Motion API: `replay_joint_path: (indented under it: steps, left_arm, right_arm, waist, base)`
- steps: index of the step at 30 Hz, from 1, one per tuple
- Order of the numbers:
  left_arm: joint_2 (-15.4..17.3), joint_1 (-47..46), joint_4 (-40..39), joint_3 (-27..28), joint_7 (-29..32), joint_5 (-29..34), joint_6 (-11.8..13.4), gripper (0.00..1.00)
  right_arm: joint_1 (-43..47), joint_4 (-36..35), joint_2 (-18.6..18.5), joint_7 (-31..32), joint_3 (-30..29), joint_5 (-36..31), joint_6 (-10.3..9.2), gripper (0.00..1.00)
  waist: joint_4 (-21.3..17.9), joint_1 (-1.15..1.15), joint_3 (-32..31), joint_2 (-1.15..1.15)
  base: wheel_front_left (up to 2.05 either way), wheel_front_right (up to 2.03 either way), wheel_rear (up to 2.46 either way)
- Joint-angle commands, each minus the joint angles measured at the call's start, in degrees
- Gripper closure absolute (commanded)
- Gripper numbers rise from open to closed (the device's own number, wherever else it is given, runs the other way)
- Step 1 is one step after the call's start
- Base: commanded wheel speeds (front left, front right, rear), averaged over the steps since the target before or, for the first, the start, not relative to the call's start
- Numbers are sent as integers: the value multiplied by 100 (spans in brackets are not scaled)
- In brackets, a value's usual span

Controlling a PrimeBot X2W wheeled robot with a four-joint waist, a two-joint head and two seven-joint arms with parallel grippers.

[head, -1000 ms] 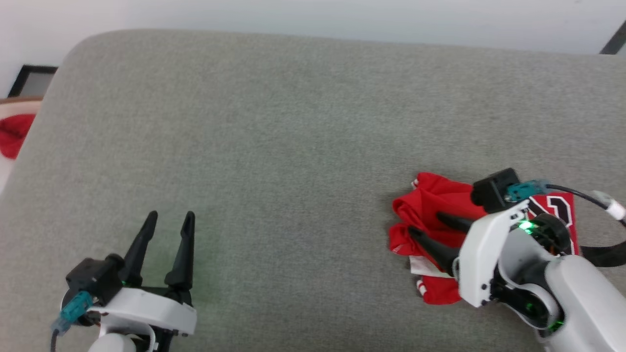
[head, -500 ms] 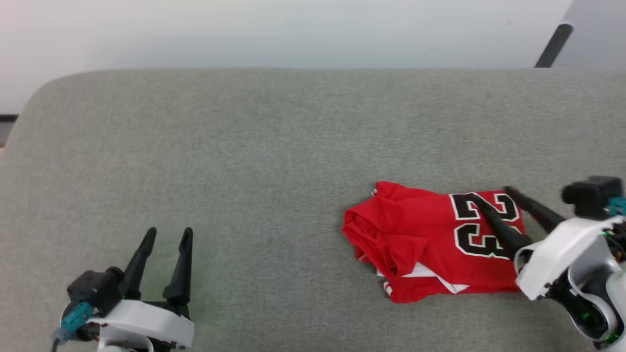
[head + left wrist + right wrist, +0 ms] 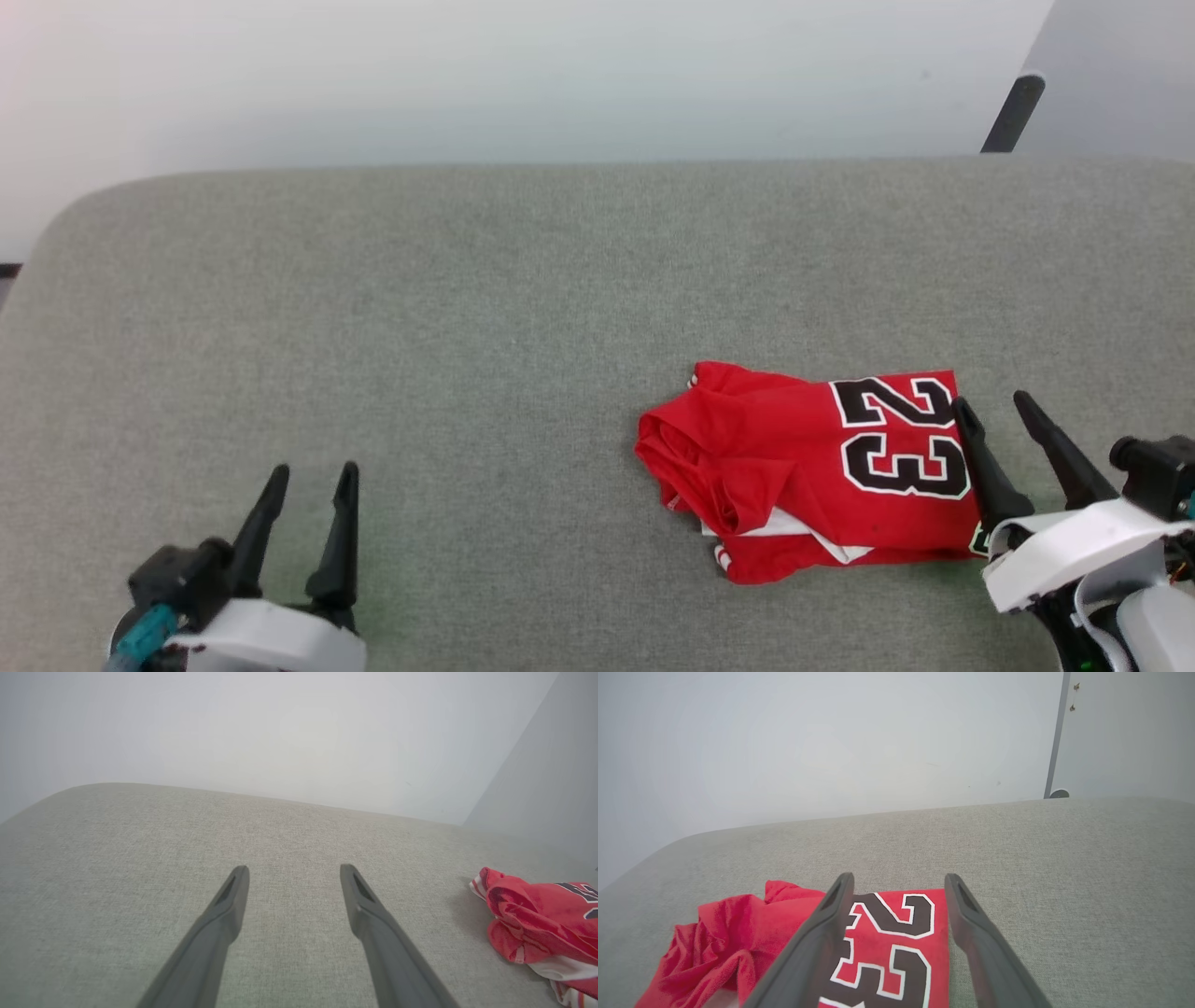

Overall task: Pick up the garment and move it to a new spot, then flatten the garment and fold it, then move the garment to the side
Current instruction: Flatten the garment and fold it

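Head view: the right gripper [image 3: 988, 401], spread and empty, has backed off the garment [image 3: 803, 467] to its right edge. The left gripper [image 3: 313, 469], also spread, sits well left of it. The garment lies folded on the grey cushion [image 3: 467, 280], seemingly released for good.

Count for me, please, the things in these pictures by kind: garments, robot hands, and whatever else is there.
Garments: 1, the red garment with the number 23.
Robot hands: 2, the left hand and the right hand, both open.
Cushions: 1, the grey cushion under the garment.
Poles: 1, the dark pole behind the cushion.
Total: 5.
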Motion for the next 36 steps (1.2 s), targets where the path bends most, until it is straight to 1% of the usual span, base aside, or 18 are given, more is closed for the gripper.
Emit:
replay_joint_path:
  steps: [1, 8, 13, 19, 25, 31, 36]
  left_arm:
    - [-6, 156, -68, 87, 2, 95, -22, 0]
    - [36, 576, -354, 260, 2, 315, -22, 0]
    - [9, 900, -534, 347, 2, 398, -22, 0]
    - [-4, 1331, -805, 508, 2, 375, -22, 0]
    - [24, 1596, -1055, 576, 2, 444, -22, 0]
    - [-47, 1885, -1342, 656, 2, 493, -22, 0]
    - [-113, 1953, -1444, 671, 2, 512, -22, 0]
  right_arm:
    - [111, 16, 53, -88, -51, -99, 2, 0]
    - [389, -103, 140, -178, -109, -265, 2, 0]
    - [673, -246, 126, -167, -196, -401, 2, 0]
    - [1190, -591, 160, -126, -673, -486, 2, 0]
    - [1552, -928, 205, 6, -943, -558, 2, 0]
    - [1893, -1342, 294, 174, -1274, -666, 2, 0]
    - [2046, -1613, 410, 271, -1459, -789, 2, 0]
  waist:
    - [-16, 0, -156, 0]
    - [-31, 0, -421, 0]
    - [10, 0, -614, 0]
    - [102, 0, -777, 0]
    - [146, 0, -791, 0]
    - [175, 0, -783, 0]
    - [185, 0, -763, 0]
  base:
    - [0, 0, 0]
    - [0, 0, 0]
    - [0, 0, 0]
    - [0, 0, 0]
    - [0, 0, 0]
    - [0, 0, 0]
    - [0, 0, 0]
